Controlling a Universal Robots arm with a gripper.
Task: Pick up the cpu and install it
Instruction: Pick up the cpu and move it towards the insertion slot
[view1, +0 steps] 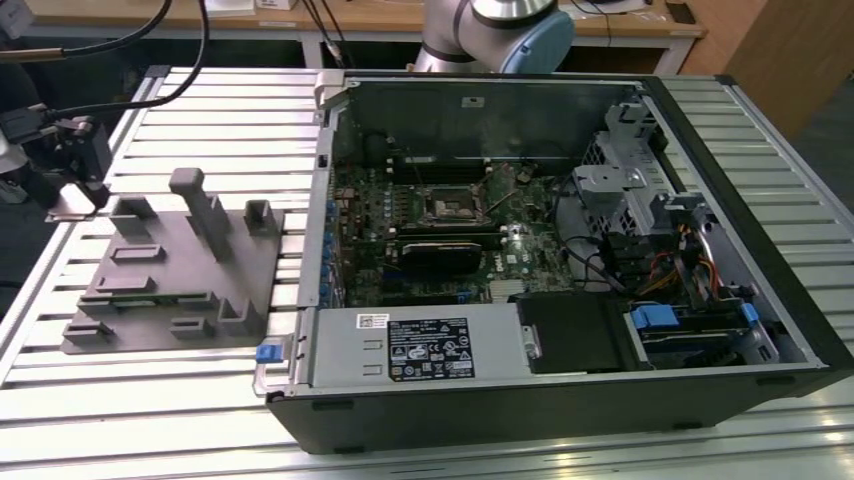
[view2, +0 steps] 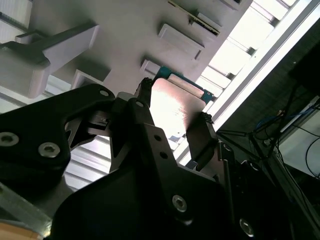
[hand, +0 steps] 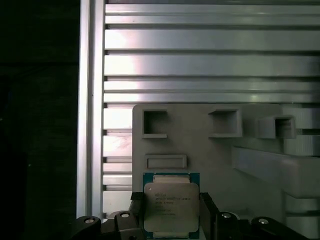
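Observation:
The cpu (hand: 171, 212), a flat square chip with a silver top and a green rim, sits between my two black fingers (hand: 137, 207). My gripper (hand: 171, 200) is shut on it by two opposite edges. The second wrist view shows the same grip, with the cpu (view2: 175, 112) shining between the fingertips of the gripper (view2: 175, 100), above the grey fixture plate (view2: 125, 30). In the exterior view my gripper (view1: 76, 190) hangs at the table's far left, beside the fixture plate (view1: 174, 270). The motherboard socket (view1: 450, 205) lies open inside the computer case (view1: 561, 400), near the exterior view's middle.
The grey fixture plate carries several upright posts (view1: 200, 205) and pockets (hand: 155, 122). The slatted aluminium table (view1: 134, 400) ends in a rail (hand: 91, 100) close to the gripper. Inside the case are a black heatsink block (view1: 441, 250), drive cages (view1: 627, 180) and cables (view1: 681, 270).

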